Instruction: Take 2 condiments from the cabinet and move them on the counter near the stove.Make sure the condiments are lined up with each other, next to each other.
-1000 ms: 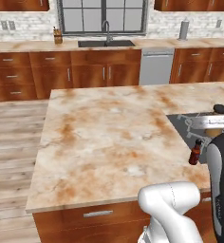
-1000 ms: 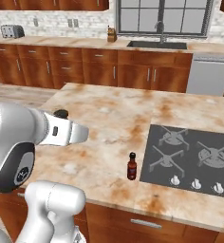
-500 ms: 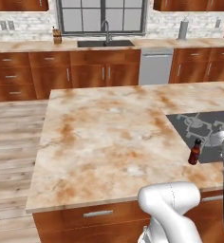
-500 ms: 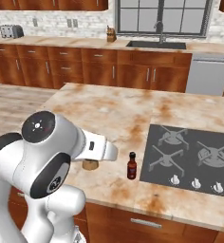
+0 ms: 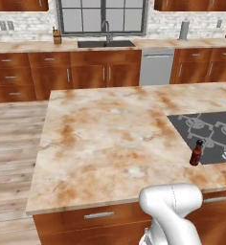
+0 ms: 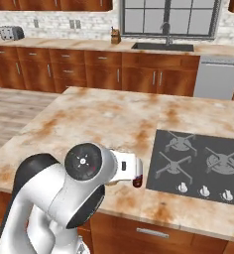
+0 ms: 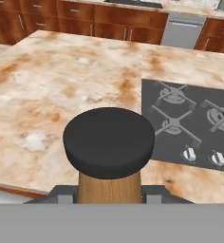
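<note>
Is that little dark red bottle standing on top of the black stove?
No, the sauce bottle stands upright on the marbled counter, just beside the near left corner of the stove.

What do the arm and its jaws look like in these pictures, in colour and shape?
The arm is glossy white with rounded, tube-like segments and dark, almost black joints. One joint has a round grey end cap with small marks and a red dot. In the left base view a white curved segment rises at the bottom. The jaws are grey blocks low in the hand view. No loose cables show.
</note>
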### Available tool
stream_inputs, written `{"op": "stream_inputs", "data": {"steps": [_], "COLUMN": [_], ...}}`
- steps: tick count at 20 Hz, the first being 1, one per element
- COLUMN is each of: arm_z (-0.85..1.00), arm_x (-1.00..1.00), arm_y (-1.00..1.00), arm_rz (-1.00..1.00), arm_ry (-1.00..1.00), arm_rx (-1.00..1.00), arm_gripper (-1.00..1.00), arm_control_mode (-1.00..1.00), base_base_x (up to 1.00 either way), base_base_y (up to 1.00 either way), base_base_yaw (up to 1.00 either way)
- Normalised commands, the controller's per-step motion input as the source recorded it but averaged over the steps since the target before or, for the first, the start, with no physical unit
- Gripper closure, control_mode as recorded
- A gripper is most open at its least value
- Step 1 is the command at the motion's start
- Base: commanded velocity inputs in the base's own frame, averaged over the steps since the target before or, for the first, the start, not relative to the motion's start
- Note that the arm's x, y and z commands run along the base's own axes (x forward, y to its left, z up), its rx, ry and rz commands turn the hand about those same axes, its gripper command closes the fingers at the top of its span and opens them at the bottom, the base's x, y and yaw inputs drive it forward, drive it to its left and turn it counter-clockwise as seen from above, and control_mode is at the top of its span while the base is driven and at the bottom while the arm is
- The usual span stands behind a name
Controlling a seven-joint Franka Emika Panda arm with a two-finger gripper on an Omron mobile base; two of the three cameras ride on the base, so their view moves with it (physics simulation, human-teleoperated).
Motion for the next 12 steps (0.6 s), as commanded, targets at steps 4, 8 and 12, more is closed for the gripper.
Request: {"op": "stream_inputs", "data": {"steps": [4,8,12], "arm_z": [-0.28,-0.68,-0.46], "arm_x": [0.0,0.0,0.03], "arm_y": [-0.27,-0.05,-0.01], "arm_rz": [0.27,0.3,0.23], "arm_ry": [-0.13,-0.02,-0.01], "arm_rx": [0.08,0.06,0.04], "arm_gripper": [1.0,1.0,1.0], "arm_control_mode": [-1.0,-1.0,-1.0], "base_base_x": [0.0,0.0,0.0], "base_base_y": [0.0,0.0,0.0], "base_base_yaw": [0.0,0.0,0.0]}}
